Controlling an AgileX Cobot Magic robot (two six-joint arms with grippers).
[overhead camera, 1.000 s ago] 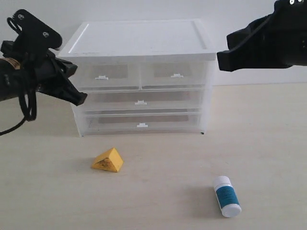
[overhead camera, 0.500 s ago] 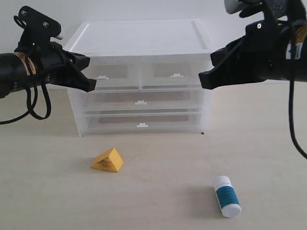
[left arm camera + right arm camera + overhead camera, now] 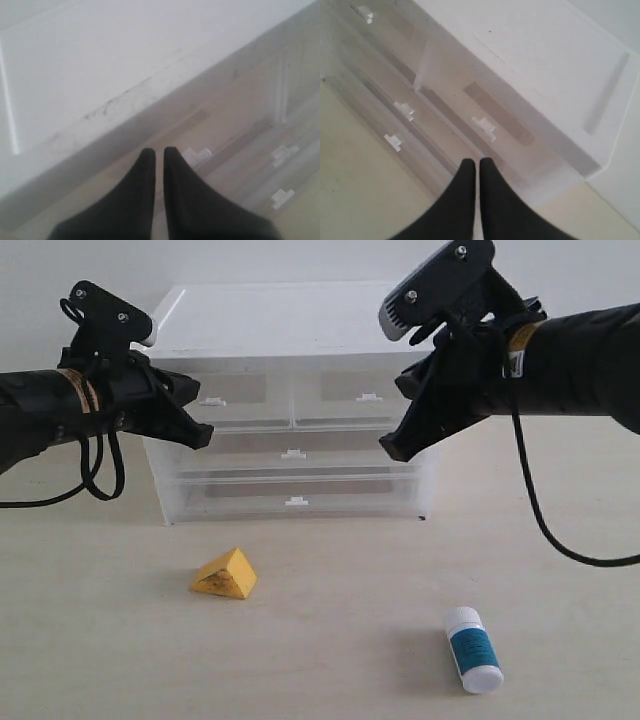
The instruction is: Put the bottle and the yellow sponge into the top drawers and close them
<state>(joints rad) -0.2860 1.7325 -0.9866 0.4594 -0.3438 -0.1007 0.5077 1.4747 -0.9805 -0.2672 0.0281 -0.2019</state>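
The white cabinet [image 3: 290, 330] stands at the back with both top drawers shut: the left one [image 3: 225, 398] and the right one [image 3: 365, 395], each with a small white handle. The yellow sponge [image 3: 225, 574] lies on the table in front of the cabinet. To its right, nearer the front, the white bottle [image 3: 472, 648] with a teal label lies on its side. My left gripper [image 3: 203, 436] is shut and empty, just below and left of the left top drawer's handle [image 3: 196, 155]. My right gripper [image 3: 388, 448] is shut and empty, in front of the cabinet's right side, below the right handle [image 3: 484, 126].
Two full-width drawers [image 3: 292, 454] sit under the top pair, both shut. The cabinet rests on a pale wooden table [image 3: 330, 570] against a white wall. Cables hang from both arms beside the cabinet.
Both arms have swung inward toward the cabinet front. The left gripper came right and slightly down toward the left handle; the right gripper came left and down across the cabinet's right side. Sponge and bottle unmoved.
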